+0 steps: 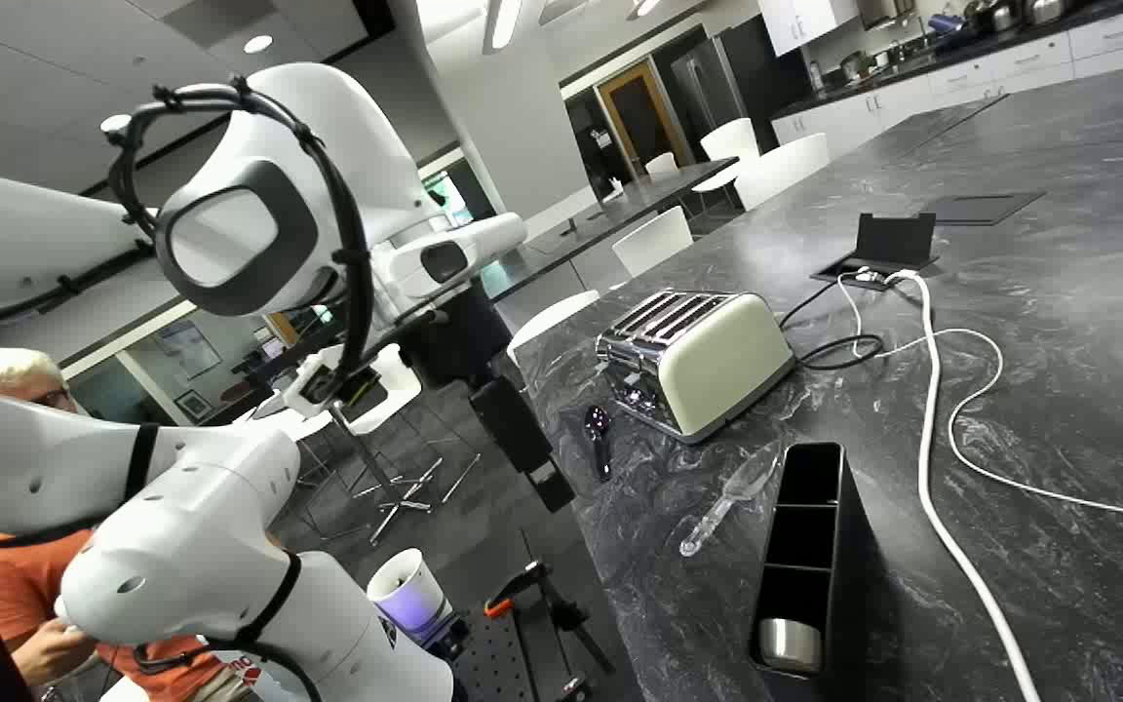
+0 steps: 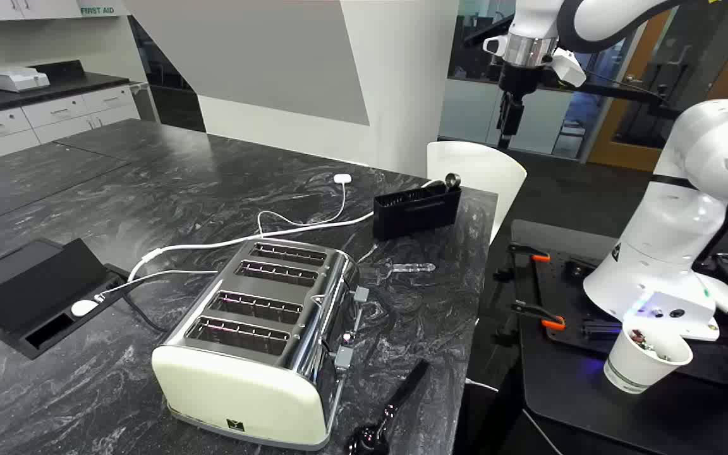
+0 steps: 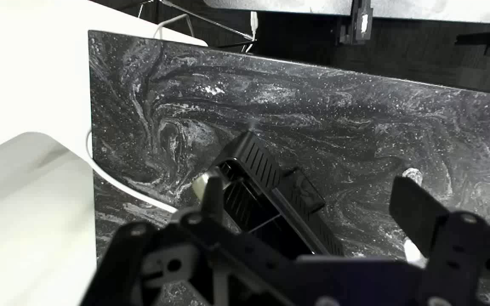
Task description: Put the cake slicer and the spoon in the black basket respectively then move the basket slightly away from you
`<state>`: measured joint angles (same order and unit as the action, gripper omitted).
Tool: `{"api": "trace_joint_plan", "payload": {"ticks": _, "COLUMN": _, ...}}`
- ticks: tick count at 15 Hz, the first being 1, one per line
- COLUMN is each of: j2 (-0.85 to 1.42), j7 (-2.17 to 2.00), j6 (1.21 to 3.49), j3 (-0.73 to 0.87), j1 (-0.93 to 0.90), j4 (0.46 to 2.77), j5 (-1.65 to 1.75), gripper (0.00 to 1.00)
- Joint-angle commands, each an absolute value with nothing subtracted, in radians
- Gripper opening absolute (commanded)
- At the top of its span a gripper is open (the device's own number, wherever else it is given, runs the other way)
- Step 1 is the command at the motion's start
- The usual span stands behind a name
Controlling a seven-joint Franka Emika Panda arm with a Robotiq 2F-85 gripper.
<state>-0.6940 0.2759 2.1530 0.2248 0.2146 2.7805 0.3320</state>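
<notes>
Your pincer [image 3: 308,191] stands spread wide, holding nothing, high above the counter [image 1: 1039,370]; in the wrist view the black basket [image 3: 264,167] shows well below, in the gap between the jaws. The clear cake slicer [image 1: 731,495] lies flat on the counter between the cream four-slot toaster [image 1: 703,358] and the basket, so it is well below your pincer. In the wrist view you get only pale glints around the jaw at the right, probably its handle; the coming reach likely goes down and toward that jaw's side.

In both exterior views the slicer's handle points out toward the counter edge nearest the robot base [image 2: 645,281], its blade inward, long axis slanting to the basket's. If those glints are the handle, it runs across your closing line, so you should need little turning. The black spoon [image 1: 598,439] lies on the counter, just beside the toaster and farther from the basket than the slicer, so both pieces look yet to be loaded.
</notes>
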Motion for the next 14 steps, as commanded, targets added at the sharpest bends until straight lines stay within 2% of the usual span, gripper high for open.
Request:
{"api": "trace_joint_plan", "payload": {"ticks": 1, "j2": -0.694, "j7": 0.277, "j6": 2.150, "j3": 0.222, "j1": 0.216, "j4": 2.779, "j5": 0.329, "gripper": 1.00}}
{"api": "trace_joint_plan", "payload": {"ticks": 6, "j2": -0.694, "j7": 0.277, "j6": 2.150, "j3": 0.222, "j1": 0.216, "j4": 2.779, "j5": 0.329, "gripper": 1.00}}
{"api": "trace_joint_plan", "payload": {"ticks": 14, "j2": -0.629, "j7": 0.411, "j6": 2.234, "j3": 0.156, "j1": -0.065, "j4": 2.779, "j5": 0.182, "gripper": 1.00}}
